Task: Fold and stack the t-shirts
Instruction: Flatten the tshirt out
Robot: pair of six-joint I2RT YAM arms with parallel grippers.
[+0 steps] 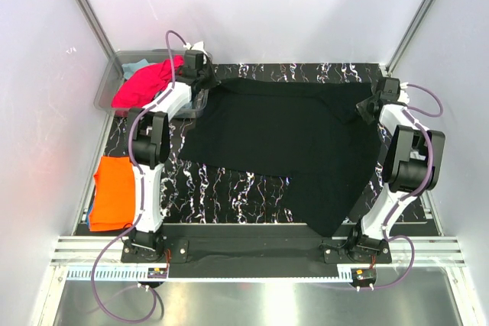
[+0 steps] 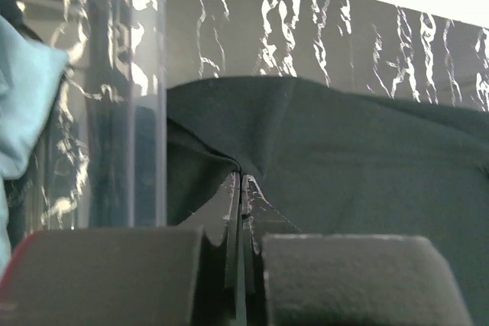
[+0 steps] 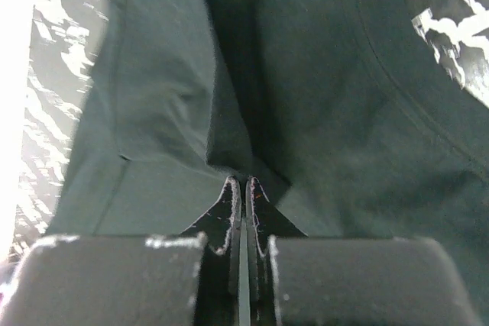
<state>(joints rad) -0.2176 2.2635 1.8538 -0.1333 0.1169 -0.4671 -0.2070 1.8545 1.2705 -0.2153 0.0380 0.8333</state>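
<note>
A black table with white marbling carries a large black t-shirt, spread flat. The shirt's long axis runs crosswise, from the left gripper to the right gripper, with its far edge pulled between them. From that edge the cloth narrows toward a point near the right arm's base.

A clear plastic bin sits just to the outer side of the left gripper. A magenta-pink t-shirt is heaped in it, with light blue cloth behind.

Well back from the left gripper, beside that arm's base, lies a folded orange t-shirt. A teal-blue t-shirt peeks out beneath it.

The left gripper is clenched on the black shirt's left corner, the cloth puckering at its tips in the wrist view. The right gripper is likewise pinched tight on a fold of the black shirt at the opposite corner.
</note>
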